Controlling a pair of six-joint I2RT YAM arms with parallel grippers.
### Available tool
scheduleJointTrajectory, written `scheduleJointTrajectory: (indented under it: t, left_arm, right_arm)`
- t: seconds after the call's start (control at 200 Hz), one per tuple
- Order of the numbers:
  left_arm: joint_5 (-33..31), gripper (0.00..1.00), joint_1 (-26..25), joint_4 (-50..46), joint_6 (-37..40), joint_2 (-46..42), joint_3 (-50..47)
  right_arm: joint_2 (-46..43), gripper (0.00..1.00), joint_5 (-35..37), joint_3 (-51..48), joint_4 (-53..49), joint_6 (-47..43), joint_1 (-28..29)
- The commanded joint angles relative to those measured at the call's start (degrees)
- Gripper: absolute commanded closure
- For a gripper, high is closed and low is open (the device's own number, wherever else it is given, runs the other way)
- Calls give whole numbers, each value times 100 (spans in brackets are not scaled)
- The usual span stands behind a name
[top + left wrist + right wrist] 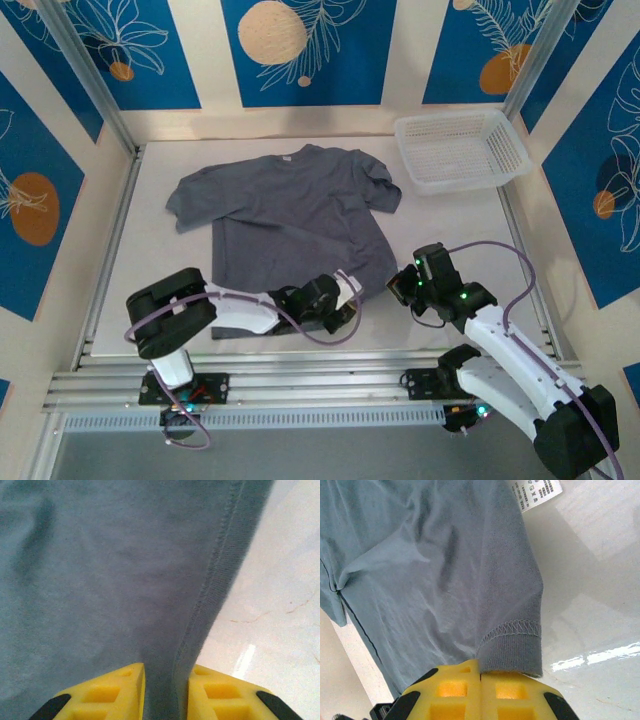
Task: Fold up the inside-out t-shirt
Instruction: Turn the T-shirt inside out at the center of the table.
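On table (450, 235), dark grey t-shirt (290, 215), spread out

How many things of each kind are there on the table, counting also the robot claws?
t-shirt: 1
basket: 1
claws: 2, the left claw and the right claw
Total: 4

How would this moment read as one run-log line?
t-shirt: spread, unfolded | left fingers: part open at bottom hem | right fingers: shut on hem corner
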Motion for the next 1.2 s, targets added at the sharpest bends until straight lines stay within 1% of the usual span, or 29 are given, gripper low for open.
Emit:
scheduleJointTrajectory:
  t: [0.0,0.105,0.175,0.24,0.335,0.465,0.545,0.635,0.745,0.85,0.975,1.195]
  left_arm:
    - [418,74,64,200,-98,0,-19]
    - [600,72,66,381,-270,177,31]
    - [514,72,82,488,-332,192,-33]
    - [388,72,158,489,-356,77,-146]
    - [447,72,398,484,-338,-220,-368]
    - [891,72,584,383,-164,-351,-392]
    - [1337,72,595,336,-108,-62,-199]
    - [1602,69,587,428,-211,305,-35]
    - [1548,65,617,741,-380,457,-112]
    - [1361,63,703,720,-397,346,-228]
    - [1173,63,890,561,-303,81,-411]
    - [1190,64,1073,460,-261,-131,-564]
  right_arm:
    - [-58,100,-9,12,-134,20,-23]
    - [-49,100,-6,9,-132,27,-23]
    - [-52,100,-9,23,-163,29,-23]
    - [-50,100,-3,47,-207,22,-24]
    - [-42,100,26,51,-217,9,-27]
    - [66,100,-15,69,-114,-6,-32]
    - [147,100,-66,71,-23,11,-32]
    - [180,100,-75,97,-23,19,-15]
    - [103,100,-27,106,-136,21,-5]
    - [19,100,17,113,-238,15,-14]
    - [32,100,32,133,-252,-11,-25]
    - [93,100,8,116,-178,15,-14]
